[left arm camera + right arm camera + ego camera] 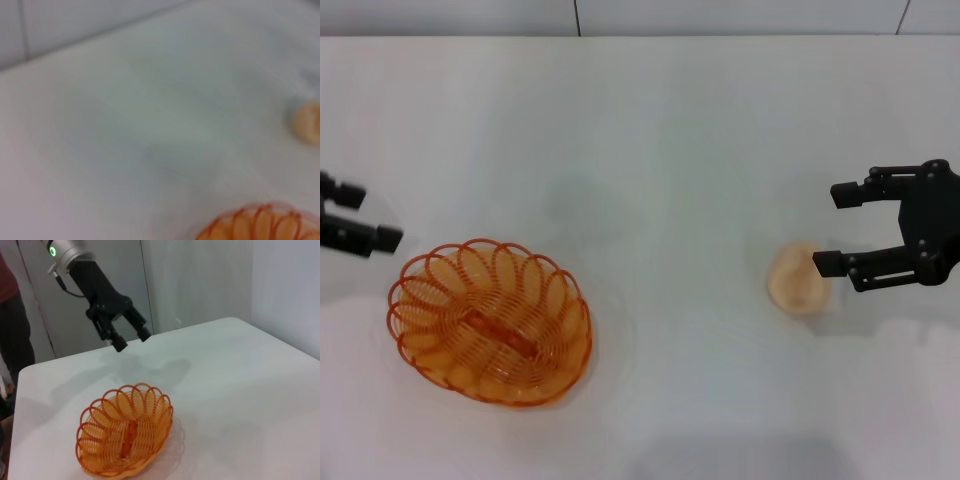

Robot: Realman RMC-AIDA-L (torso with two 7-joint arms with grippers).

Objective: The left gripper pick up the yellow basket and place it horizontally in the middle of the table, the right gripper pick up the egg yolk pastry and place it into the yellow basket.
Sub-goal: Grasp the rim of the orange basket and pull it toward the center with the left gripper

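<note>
The yellow basket (490,320) lies empty on the white table (670,150), at the front left. It also shows in the right wrist view (125,435), and its rim shows in the left wrist view (260,225). My left gripper (370,215) is open and empty at the far left edge, just behind and left of the basket; the right wrist view shows it (132,340) hovering above the table beyond the basket. The egg yolk pastry (796,280) rests on the table at the right and also shows in the left wrist view (306,122). My right gripper (832,228) is open, with its nearer finger over the pastry's right edge.
The table's far edge meets a grey wall (720,15). A person (10,330) stands beyond the table's end on the left gripper's side, in the right wrist view.
</note>
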